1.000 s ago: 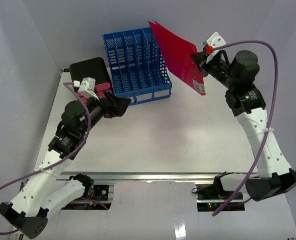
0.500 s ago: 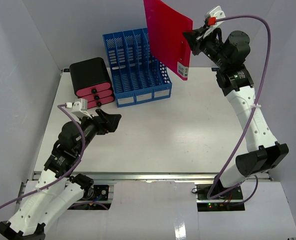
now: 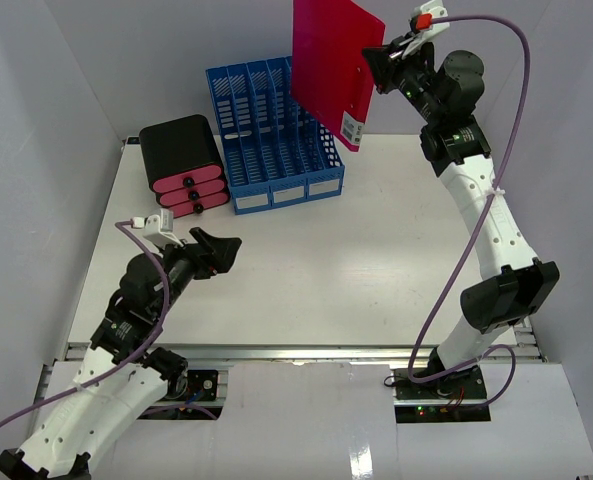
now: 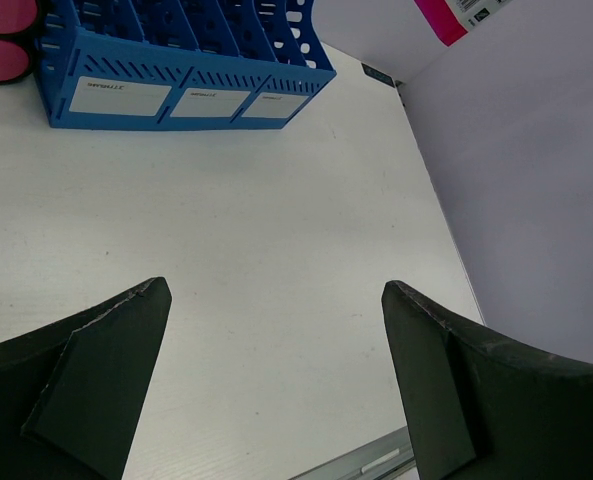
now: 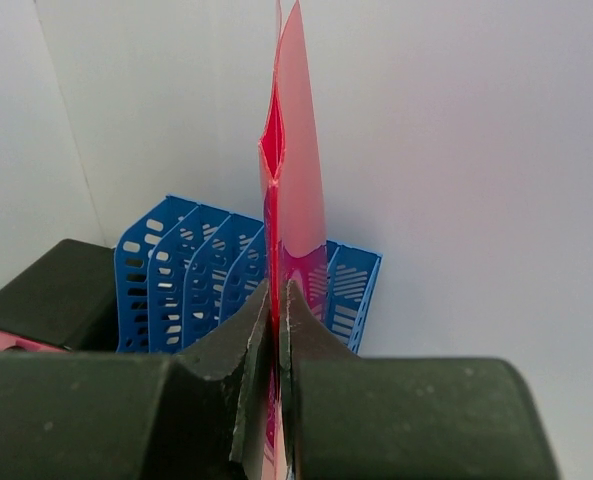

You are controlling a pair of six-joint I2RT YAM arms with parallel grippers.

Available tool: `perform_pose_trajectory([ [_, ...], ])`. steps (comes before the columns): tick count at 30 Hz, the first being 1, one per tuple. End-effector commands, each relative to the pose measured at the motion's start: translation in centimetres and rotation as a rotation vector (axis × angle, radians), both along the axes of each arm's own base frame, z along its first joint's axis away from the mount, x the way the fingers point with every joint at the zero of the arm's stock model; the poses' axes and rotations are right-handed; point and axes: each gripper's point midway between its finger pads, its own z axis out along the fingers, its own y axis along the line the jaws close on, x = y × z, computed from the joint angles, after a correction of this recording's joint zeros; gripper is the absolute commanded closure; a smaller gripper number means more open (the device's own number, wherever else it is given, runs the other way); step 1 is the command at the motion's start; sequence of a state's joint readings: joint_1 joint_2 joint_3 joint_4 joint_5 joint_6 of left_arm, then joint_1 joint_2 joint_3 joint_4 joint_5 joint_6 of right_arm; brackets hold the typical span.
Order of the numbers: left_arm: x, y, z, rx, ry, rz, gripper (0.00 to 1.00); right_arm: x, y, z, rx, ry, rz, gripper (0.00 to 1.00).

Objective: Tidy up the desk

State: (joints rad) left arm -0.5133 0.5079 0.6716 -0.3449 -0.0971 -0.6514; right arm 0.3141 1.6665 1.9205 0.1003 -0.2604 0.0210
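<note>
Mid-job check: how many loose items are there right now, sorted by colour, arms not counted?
Blue: 1, the file rack
Red: 1, the folder, held in the air by the right gripper
Black with pink fronts: 1, the drawer box
Total: 3

blue rack, pink folder, white desk
</note>
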Motion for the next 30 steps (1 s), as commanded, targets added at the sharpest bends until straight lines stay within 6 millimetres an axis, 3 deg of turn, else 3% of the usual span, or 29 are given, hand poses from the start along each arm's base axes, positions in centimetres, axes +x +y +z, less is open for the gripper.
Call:
perform_pose_trajectory([
  [1, 0.2, 0.0, 0.6, 0.003, -0.003, 0.003, 0.02, -3.8, -1.5, 7.3, 0.093, -0.188, 0.001, 0.92],
  [6, 0.3, -0.3, 0.4, 0.006, 0.006, -0.011, 0.02, -6.7, -1.7, 9.8, 0.115, -0.215, 0.051, 0.92],
  [10, 0.2, -0.4, 0.6, -0.004, 0.0, -0.018, 0.02, -7.0, -2.3, 10.5, 0.112, -0.233, 0.026, 0.92],
  [20, 0.2, -0.4, 0.1, 0.004, 0.005, -0.017, 0.02, -5.4, -2.5, 9.9, 0.092, -0.245, -0.015, 0.92],
  [30, 0.1, -0.4, 0.0, 0.009, 0.001, -0.021, 0.02, -1.8, -1.9, 7.0, 0.085, -0.195, -0.04, 0.92],
])
